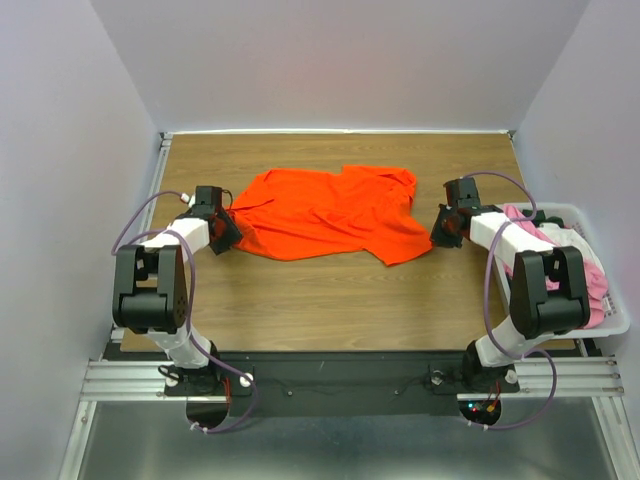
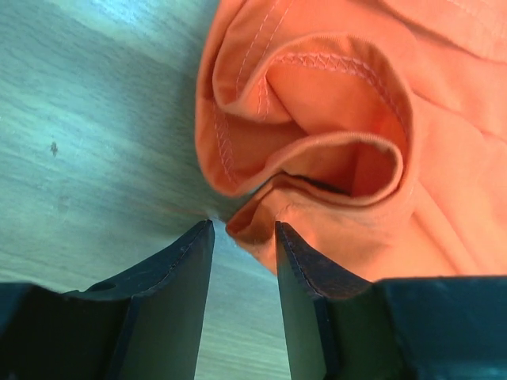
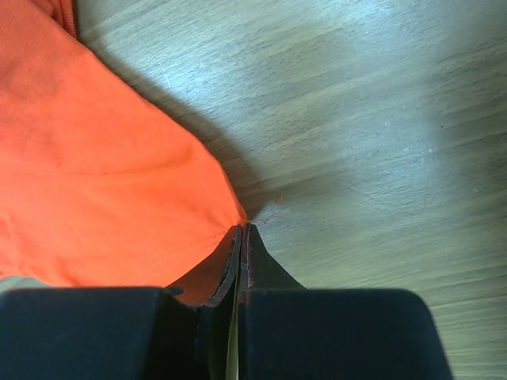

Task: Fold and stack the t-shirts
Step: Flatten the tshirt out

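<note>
Table [image 1: 330, 300]: one wooden top, carrying the shirt and the bin.
Orange t-shirt [image 1: 325, 212]: one, lying crumpled and spread sideways across the middle of the table, nearer the far edge than the near edge.
Shirt's left end: in the left wrist view the hem [image 2: 317, 150] is rolled into a loose open loop on the wood.
Arms: two, one at each end of the shirt.
Left gripper [image 1: 228, 232]: at the shirt's left end, low over the table. Its jaws stand narrowly apart, with a fold of the hem right at the gap between the tips [image 2: 244, 229]. No clamp on the cloth shows.
Right gripper [image 1: 440, 232]: at the shirt's right corner. Its jaws are pressed together, and the corner's point is pinched at the tips [image 3: 243, 229].
Bin [image 1: 562, 208]: one, white plastic, at the table's right edge beside the right arm.
Bin contents: pink cloth [image 1: 598, 285] and white cloth [image 1: 560, 238], heaped. How many pieces cannot be told.
</note>
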Robot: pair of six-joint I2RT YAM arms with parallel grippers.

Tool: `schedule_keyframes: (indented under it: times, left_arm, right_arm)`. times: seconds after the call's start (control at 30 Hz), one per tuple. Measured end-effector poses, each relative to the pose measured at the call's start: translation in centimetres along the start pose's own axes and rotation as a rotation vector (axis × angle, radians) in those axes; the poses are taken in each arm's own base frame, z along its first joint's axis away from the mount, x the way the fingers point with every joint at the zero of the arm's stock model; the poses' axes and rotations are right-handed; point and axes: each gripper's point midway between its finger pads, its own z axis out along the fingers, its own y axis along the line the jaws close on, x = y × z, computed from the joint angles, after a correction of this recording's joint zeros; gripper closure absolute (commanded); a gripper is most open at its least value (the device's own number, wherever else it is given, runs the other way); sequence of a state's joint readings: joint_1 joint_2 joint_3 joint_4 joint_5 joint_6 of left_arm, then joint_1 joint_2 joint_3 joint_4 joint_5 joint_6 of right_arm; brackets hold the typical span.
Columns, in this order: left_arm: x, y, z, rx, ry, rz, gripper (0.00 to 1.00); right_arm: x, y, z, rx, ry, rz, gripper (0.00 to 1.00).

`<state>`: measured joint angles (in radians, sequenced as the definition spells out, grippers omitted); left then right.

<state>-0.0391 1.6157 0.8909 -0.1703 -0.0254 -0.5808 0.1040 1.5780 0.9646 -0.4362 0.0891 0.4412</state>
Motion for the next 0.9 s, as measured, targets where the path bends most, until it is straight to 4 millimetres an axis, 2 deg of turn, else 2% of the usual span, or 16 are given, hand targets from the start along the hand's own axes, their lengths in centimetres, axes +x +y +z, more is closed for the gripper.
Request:
schedule_keyframes:
  times: [0.2,0.27,0.37,0.7,0.8,0.83,0.87,0.9]
  left_arm:
    - [-0.2,-0.15,0.16,0.001,-0.004,0.0,0.59]
    - [-0.27,-0.22,0.15,0.003,-0.006,0.0,0.65]
    - [-0.21,-0.2,0.17,0.002,-0.004,0.001,0.7]
    - [0.07,-0.21,0.5,-0.001,0.004,0.004,0.72]
    - [0.07,-0.21,0.51,-0.001,0.004,0.004,0.82]
    - [0.09,-0.19,0.51,-0.001,0.005,0.005,0.94]
    - [0.1,-0.19,0.51,-0.002,0.005,0.004,1.0]
    - [0.1,-0.19,0.51,-0.001,0.005,0.005,1.0]
  right_arm:
    - [-0.03,0.0,-0.03,0.0,-0.001,0.0,0.99]
    - [-0.02,0.0,-0.03,0.0,-0.001,0.0,0.99]
    - [-0.02,0.0,-0.03,0.0,-0.001,0.0,0.99]
    - [-0.02,-0.01,-0.03,0.0,-0.001,0.0,0.99]
    - [-0.02,0.0,-0.03,0.0,-0.001,0.0,0.99]
    - [-0.03,0.0,-0.05,0.0,-0.002,0.0,0.99]
    - [-0.06,0.01,-0.08,-0.001,-0.003,0.0,0.99]
    - [-0.12,0.04,-0.16,-0.002,-0.005,0.001,0.99]
